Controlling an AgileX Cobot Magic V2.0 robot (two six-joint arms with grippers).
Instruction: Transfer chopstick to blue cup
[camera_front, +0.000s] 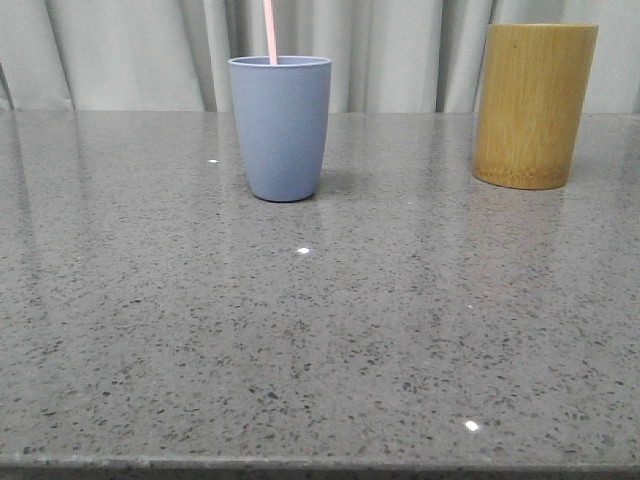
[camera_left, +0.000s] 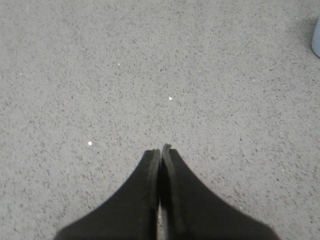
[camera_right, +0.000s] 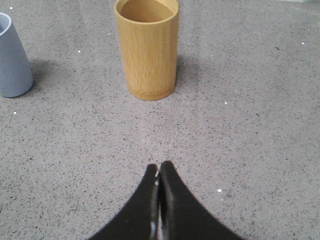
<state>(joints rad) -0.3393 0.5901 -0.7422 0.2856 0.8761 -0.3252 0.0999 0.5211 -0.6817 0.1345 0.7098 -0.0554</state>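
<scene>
The blue cup (camera_front: 280, 125) stands upright at the back middle of the table, with a pale pink chopstick (camera_front: 270, 30) standing in it and rising out of the front view. The cup also shows in the right wrist view (camera_right: 12, 57) and as a sliver at the edge of the left wrist view (camera_left: 316, 37). Neither gripper appears in the front view. My left gripper (camera_left: 160, 150) is shut and empty over bare table. My right gripper (camera_right: 159, 167) is shut and empty, a short way before the bamboo holder.
A taller yellow-brown bamboo cylinder (camera_front: 533, 105) stands at the back right; in the right wrist view (camera_right: 147, 47) its inside looks empty. The table is grey speckled stone (camera_front: 320, 330), with pale curtains (camera_front: 130, 50) behind it.
</scene>
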